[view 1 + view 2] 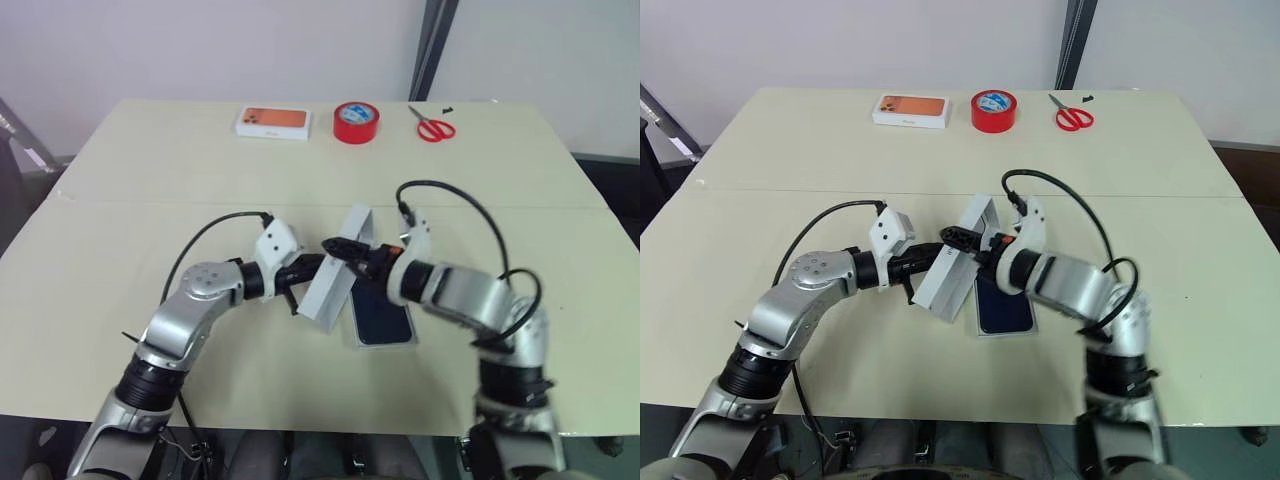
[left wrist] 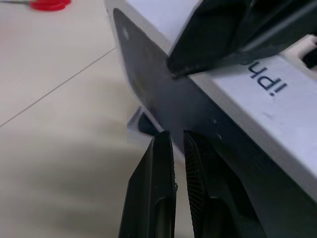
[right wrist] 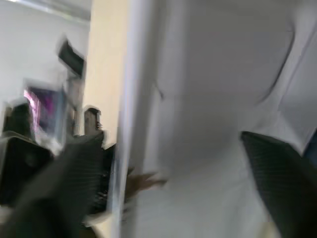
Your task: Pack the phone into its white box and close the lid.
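Observation:
The white lid (image 1: 335, 285) stands tilted on its long edge at the middle of the table, leaning over the left side of the white box (image 1: 385, 345). The dark navy phone (image 1: 383, 318) lies flat inside that box. My left gripper (image 1: 300, 272) is shut, its tips against the lid's dark printed face (image 2: 163, 99); nothing shows between its fingers (image 2: 161, 163). My right gripper (image 1: 345, 250) reaches in from the right at the lid's upper part. It is open, with its fingers (image 3: 282, 183) spread to either side of the lid's pale inside (image 3: 208, 99).
Along the far edge of the cream table (image 1: 150, 200) lie a small orange-topped box (image 1: 272, 121), a red tape roll (image 1: 356, 122) and red scissors (image 1: 433, 127). A seam crosses the table just beyond the grippers. The table's front edge is close below my arms.

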`<state>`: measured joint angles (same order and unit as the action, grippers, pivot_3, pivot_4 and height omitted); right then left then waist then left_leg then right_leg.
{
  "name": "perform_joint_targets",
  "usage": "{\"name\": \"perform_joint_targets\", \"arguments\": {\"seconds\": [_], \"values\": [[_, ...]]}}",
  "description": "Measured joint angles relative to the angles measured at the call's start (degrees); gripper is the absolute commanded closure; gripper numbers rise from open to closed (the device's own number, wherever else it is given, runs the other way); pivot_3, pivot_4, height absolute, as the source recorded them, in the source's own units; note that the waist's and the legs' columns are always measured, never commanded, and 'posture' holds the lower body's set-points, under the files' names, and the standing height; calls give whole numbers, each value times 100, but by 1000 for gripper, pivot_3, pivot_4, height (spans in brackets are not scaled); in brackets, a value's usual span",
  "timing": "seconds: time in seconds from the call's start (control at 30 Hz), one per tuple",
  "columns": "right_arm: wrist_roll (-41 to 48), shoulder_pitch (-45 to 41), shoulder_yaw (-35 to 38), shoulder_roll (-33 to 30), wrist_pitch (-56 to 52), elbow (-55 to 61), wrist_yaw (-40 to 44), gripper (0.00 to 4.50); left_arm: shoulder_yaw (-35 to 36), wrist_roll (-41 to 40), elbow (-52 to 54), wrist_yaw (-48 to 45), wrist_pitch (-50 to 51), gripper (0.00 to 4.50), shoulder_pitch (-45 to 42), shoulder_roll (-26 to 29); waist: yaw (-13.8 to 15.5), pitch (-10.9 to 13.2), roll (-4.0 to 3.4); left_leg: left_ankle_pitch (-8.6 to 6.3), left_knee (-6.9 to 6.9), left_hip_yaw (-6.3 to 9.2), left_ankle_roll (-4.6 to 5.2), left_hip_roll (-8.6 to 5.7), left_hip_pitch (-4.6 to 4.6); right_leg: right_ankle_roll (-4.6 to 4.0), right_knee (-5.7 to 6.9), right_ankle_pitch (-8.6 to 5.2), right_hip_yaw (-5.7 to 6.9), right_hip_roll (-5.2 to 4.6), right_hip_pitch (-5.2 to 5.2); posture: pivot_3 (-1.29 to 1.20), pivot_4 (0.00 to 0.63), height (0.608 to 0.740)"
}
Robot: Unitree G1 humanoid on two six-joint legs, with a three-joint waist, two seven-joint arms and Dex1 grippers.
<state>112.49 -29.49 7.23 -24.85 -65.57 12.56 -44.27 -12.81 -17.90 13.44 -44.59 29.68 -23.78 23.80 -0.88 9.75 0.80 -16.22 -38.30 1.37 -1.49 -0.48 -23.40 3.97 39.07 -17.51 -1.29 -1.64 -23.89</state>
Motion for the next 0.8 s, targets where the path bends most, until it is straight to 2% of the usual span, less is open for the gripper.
{"name": "perform_joint_targets", "arguments": {"seconds": [0.1, 0.27, 0.43, 0.73, 0.8], "values": [[-19, -534, -142, -1469, -597, -332, 829, 28, -72, 31, -3, 14, 28, 4062, -104, -100, 6, 0, 1, -1, 6, 5, 4, 4, 1, -1, -5, 0, 2, 9, 1, 0, 150, 740], [-196, -786, -646, -2697, -1087, -511, 1698, 28, -366, 46, 0, -16, 98, 4062, -178, -273, -13, 0, 1, 0, 6, 4, 6, 9, 3, -2, 0, 0, -2, 13, 1, 0, 150, 740], [-1270, -823, -853, -3269, -1432, -290, 2838, 28, -442, 45, 11, -42, 143, 4062, -182, -310, 18, 0, 1, 1, 4, 4, 7, 9, 1, -3, -4, 1, -1, 12, 2, 0, 150, 740], [-3633, -632, -1140, -3610, -1305, 100, 4691, 28, -383, 23, 112, 2, 273, 4062, -180, -265, 22, 1, 1, 1, 4, 5, 7, 8, 2, -3, -4, 1, -1, 10, 1, 0, 150, 740], [-4299, -623, -1285, -3811, -967, 307, 5278, 540, -106, -112, 213, 114, 470, 4062, -184, -233, 18, 1, 1, 1, 4, 5, 7, 8, 2, -3, -5, 1, -1, 10, 0, 0, 150, 740]]}}
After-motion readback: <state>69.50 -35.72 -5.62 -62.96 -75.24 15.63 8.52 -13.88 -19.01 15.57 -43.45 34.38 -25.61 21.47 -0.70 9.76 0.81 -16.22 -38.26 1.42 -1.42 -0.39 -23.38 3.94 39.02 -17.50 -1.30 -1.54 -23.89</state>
